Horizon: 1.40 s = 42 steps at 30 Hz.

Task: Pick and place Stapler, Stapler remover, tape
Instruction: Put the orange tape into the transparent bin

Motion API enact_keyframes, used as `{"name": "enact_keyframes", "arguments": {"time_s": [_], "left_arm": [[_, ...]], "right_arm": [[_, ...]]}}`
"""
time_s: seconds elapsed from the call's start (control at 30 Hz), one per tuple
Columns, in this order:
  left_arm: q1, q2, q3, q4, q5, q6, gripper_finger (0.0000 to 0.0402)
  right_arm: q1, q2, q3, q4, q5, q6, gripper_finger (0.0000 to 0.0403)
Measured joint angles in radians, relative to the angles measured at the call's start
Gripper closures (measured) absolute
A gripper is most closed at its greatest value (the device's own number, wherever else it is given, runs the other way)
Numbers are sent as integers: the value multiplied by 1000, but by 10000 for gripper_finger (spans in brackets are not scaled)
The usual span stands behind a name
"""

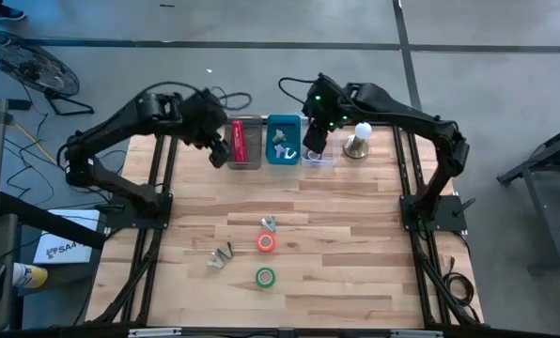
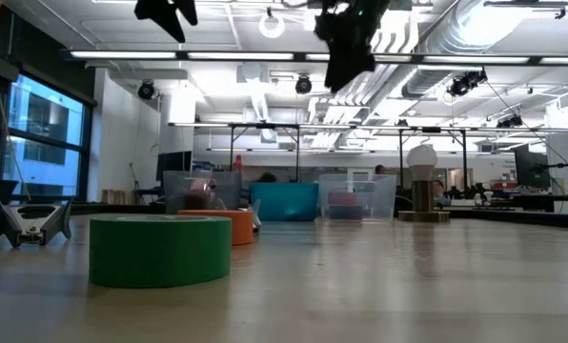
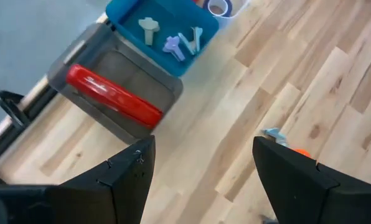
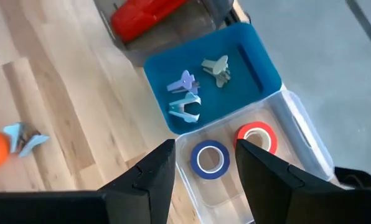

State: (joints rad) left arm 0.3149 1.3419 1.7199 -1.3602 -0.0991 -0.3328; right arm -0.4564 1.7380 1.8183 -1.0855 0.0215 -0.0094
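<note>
Both arms are up at the twelve o'clock edge of the counter [image 1: 355, 244], working over a row of three bins. The left pincer [image 1: 219, 150] hangs just beside the grey bin [image 1: 245, 143], on its nine o'clock side, fingers [image 3: 117, 180] spread wide and carrying nothing. Inside that grey bin lies the red stapler [image 1: 238, 141], clear as day in the left wrist view, stretched along the bin's length.

Next door, the blue bin [image 1: 283, 139] holds three staple removers [image 4: 185, 93], pale claw-shaped pieces lying loose on its floor.

The right pincer [image 1: 314, 139] hovers above the clear bin [image 1: 319, 155] at the one o'clock end of the row, fingers [image 4: 151, 177] parted partway and empty. Looking past them, that clear bin holds a blue tape roll [image 4: 210, 158] and a red tape roll [image 4: 256, 137], side by side and lying flat.

Out on the open counter, toward six o'clock and well apart from the bins: an orange tape roll [image 1: 266, 242] with a staple remover [image 1: 269, 222] just beside it at twelve o'clock, a green tape roll [image 1: 265, 276] below that, and another staple remover [image 1: 221, 255] off at nine o'clock. In the low view the green roll sits in front with the orange one behind it.

A small stand with a white bulb-shaped top [image 1: 359, 141] sits at the counter's far edge, just past the clear bin.
</note>
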Motion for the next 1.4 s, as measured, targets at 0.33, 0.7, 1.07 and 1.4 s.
{"name": "enact_keyframes", "arguments": {"time_s": [0.33, 0.7, 1.07, 1.4], "left_arm": [[-243, 139, -2, -33, -113, -273, 138], [-365, 337, -2, -38, -93, -477, 138], [-390, 515, -1, 39, 50, -564, 138], [-414, 641, -2, 57, 149, -666, 138]], "right_arm": [[13, -157, 0, -30, 18, -44, 243], [13, -318, 0, -78, 49, -78, 243], [12, -416, -1, -181, 85, -79, 243], [13, -439, -1, -185, 93, -89, 243]]}}
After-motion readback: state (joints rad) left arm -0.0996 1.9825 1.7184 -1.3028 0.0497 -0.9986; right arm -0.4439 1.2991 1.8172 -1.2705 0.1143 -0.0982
